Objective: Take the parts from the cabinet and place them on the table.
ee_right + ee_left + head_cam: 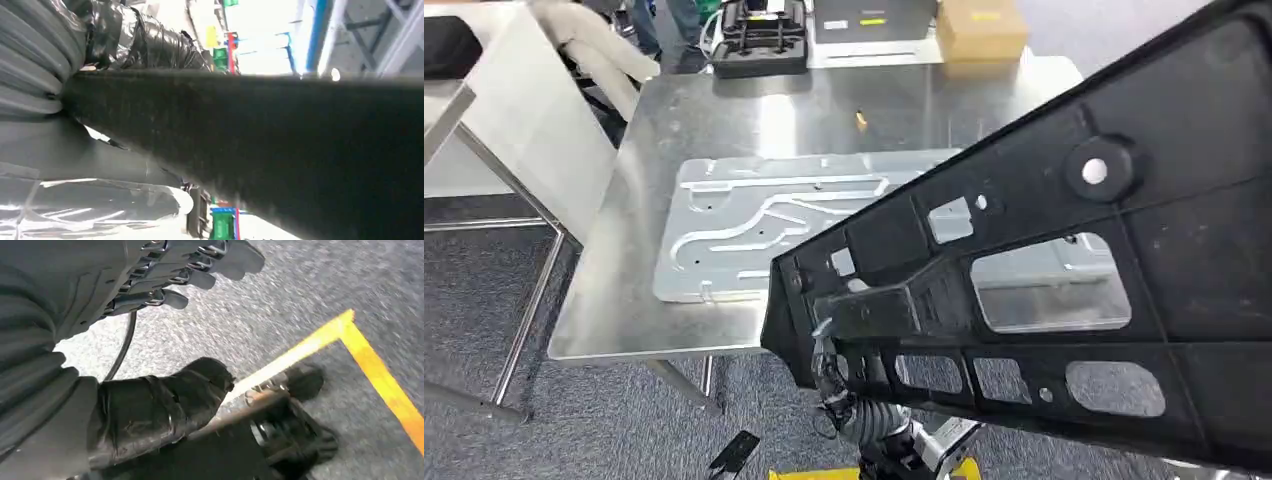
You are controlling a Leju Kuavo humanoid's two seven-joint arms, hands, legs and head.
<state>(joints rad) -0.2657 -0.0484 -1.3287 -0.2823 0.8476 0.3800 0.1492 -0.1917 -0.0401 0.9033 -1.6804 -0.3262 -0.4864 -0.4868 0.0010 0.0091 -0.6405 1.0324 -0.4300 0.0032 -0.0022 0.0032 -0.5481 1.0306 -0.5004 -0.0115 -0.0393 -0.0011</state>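
While hanging over grey carpet with a yellow floor line (370, 365), left hand (165, 280): fingers apart, holding nothing. At centre, shiny steel bench (724, 130), bearing a flat silver stamped metal plate with raised channels (754, 225). Behind it, a black moulded tray (759, 40) and a brown cardboard box (980, 28). To the right, large black plastic panel with cut-out windows (1064, 260), tilted above the bench's near edge, gripped by the right hand (75, 150).
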